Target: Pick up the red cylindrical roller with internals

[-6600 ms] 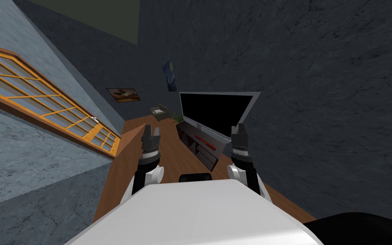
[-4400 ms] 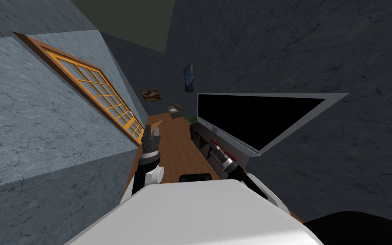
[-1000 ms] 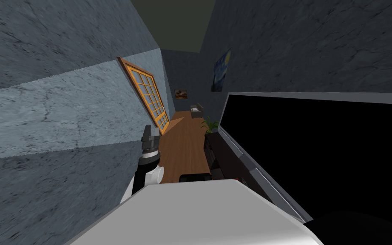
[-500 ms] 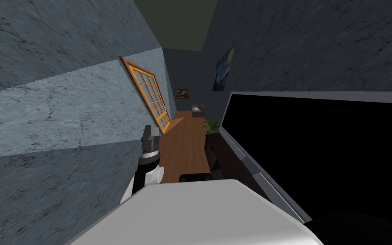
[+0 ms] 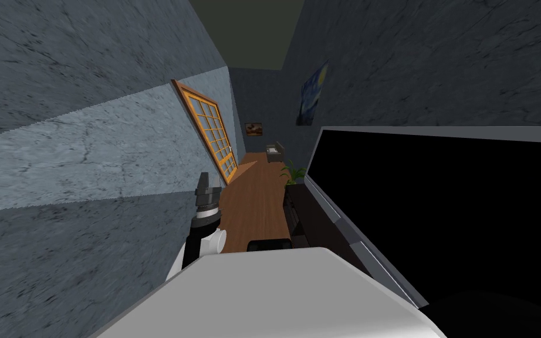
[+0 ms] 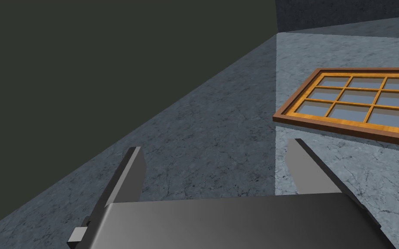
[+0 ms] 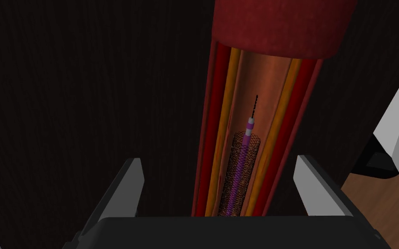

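Note:
The red cylindrical roller (image 7: 276,30) lies lengthwise on a dark surface, running straight away from my right hand. Its near part is cut open and shows orange layers and a purple rod (image 7: 245,147) wrapped in black mesh. My right gripper (image 7: 220,186) is open, and the roller's near end lies between the two fingers without touching either. The roller sits closer to one finger than the other. My left gripper (image 5: 205,182) is raised beside the grey wall, its fingers (image 6: 129,177) open and empty.
A large black TV screen (image 5: 439,205) stands close on my right over a dark TV stand (image 5: 313,226). A strip of wooden floor (image 5: 257,199) runs ahead between the stand and the windowed wall (image 5: 87,152). A plant (image 5: 293,172) stands at the stand's far end.
I have moved close along the TV stand and turned. My right arm has dropped from the head view toward the stand. Over the last second the view only drifted slightly.

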Available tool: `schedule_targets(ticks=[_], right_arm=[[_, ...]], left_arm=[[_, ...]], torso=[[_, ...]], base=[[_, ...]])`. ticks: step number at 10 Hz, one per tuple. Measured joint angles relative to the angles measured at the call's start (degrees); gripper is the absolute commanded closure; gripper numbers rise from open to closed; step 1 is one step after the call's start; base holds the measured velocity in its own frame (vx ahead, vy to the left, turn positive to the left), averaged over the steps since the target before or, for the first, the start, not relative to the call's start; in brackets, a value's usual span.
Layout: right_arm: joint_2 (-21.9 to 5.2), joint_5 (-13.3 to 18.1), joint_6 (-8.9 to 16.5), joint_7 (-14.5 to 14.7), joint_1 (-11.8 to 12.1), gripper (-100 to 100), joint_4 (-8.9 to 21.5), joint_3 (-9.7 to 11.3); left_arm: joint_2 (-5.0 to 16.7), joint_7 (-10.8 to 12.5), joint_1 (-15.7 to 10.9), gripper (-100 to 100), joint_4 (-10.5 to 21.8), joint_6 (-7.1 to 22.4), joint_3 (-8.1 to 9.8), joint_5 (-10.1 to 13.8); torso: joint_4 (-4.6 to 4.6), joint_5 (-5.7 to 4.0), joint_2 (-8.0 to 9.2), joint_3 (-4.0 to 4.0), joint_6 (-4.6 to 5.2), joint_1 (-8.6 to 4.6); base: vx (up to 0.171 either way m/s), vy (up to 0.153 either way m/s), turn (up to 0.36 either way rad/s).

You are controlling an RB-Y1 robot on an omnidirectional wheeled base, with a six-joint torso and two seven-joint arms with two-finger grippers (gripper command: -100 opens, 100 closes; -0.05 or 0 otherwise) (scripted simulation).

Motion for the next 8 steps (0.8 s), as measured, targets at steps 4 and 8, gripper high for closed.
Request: schedule_targets(ticks=[4,8], right_arm=[[0.0,0.0,0.0,-0.1,0.0,100,0.0,0.0],[-2.1,-0.5,0.5,0.0,0.8,100,-2.4,-0.5]], left_arm=[[0.0,0.0,0.0,0,0.0,0.0,0.0,0.0],[0.0,0.0,0.0,0,0.0,0.0,0.0,0.0]], torso=[[-0.01,0.05,-0.02,-0.02,-0.04,0.05],[-0.02,0.12,-0.06,-0.04,-0.01,0.2]], base=[[0.0,0.0,0.0],[0.007,0.015,-0.062]])
